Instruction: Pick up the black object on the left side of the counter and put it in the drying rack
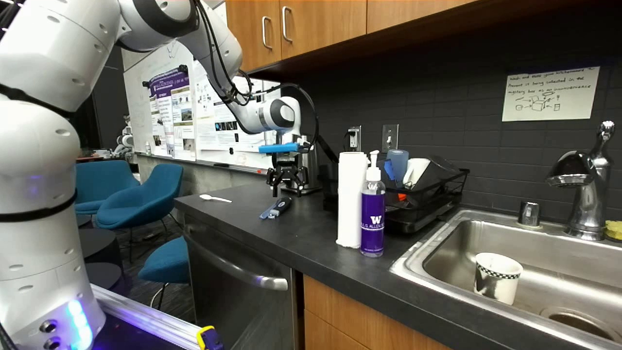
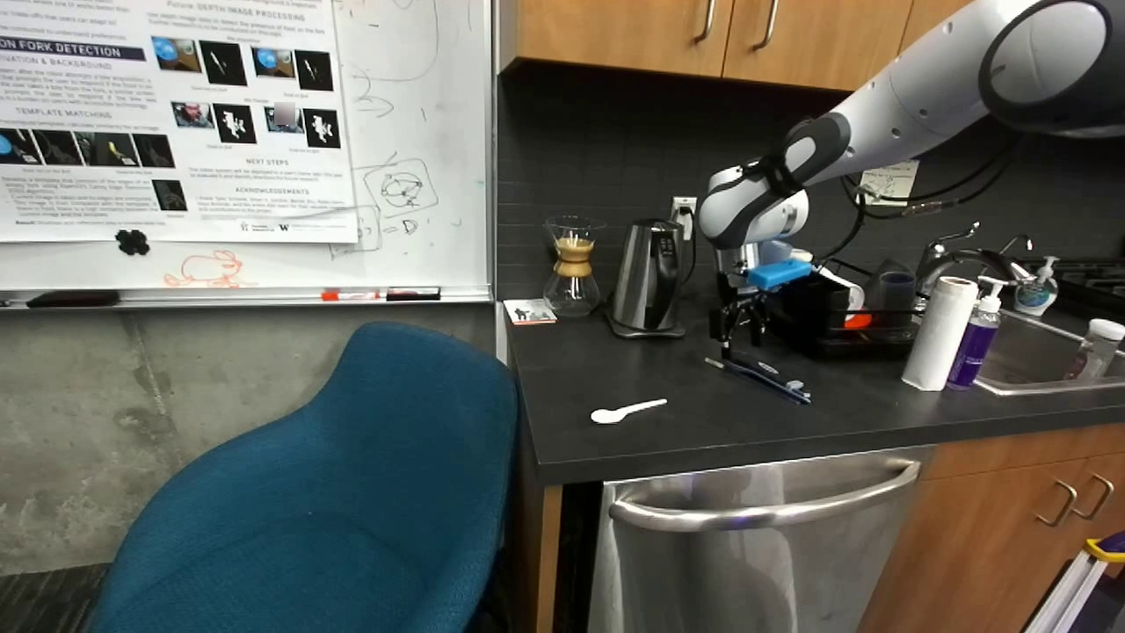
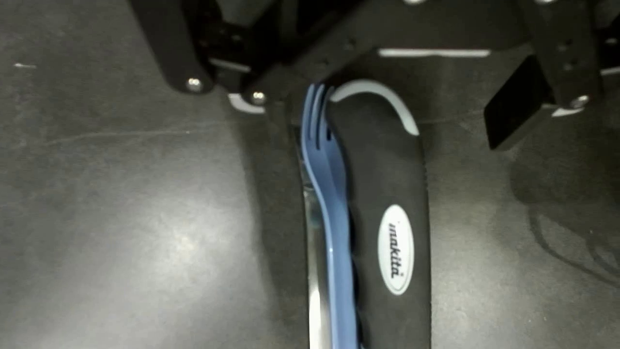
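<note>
The black object (image 3: 387, 174) is a dark rounded case with a white "makita" label. It lies on the dark counter (image 1: 311, 238), and also shows in the exterior views (image 1: 282, 206) (image 2: 749, 362). A blue fork (image 3: 334, 208) and a shiny metal strip lie along its side. My gripper (image 3: 397, 121) is open and empty above the case's rounded end, with one finger on each side of it. It hangs a little above the case in both exterior views (image 1: 287, 188) (image 2: 741, 341). The black wire drying rack (image 1: 413, 222) with dishes stands farther along the counter, also in an exterior view (image 2: 839, 345).
A steel kettle (image 2: 649, 277) and a glass coffee maker (image 2: 573, 272) stand behind the gripper. A white paper roll (image 1: 351, 199) and purple bottle (image 1: 372, 214) stand before the rack. A white spoon (image 2: 626, 411) lies near the counter's end. The sink (image 1: 452, 243) holds a cup.
</note>
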Motion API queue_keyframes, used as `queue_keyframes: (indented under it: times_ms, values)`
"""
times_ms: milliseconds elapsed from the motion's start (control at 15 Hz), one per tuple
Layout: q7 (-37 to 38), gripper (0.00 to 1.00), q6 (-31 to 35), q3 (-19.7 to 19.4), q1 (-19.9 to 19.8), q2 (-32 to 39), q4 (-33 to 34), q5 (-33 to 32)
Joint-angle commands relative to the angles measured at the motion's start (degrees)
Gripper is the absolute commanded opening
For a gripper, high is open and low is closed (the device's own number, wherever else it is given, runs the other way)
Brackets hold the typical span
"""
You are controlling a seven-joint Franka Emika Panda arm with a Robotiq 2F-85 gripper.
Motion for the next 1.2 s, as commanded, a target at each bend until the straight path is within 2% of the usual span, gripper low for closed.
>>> queue_keyframes:
  times_ms: [0,400,467,600,933,1000,1133]
  values:
    - [-1.54,1.00,-1.02,0.27,-0.99,1.33,2.16,1.43]
    - [-1.53,1.00,-1.25,0.36,-1.37,2.38,3.03,1.66]
    - [-1.48,0.77,-1.26,0.36,-1.37,2.49,3.13,1.64]
    - [-1.45,0.69,-1.20,0.35,-1.39,2.58,3.15,1.62]
    - [-1.31,0.28,-1.34,0.37,-1.44,2.12,2.64,1.93]
    - [-1.24,0.23,-1.20,0.36,-1.40,1.79,2.37,2.00]
    - [-1.13,0.21,-0.96,0.35,-1.24,0.28,1.22,2.04]
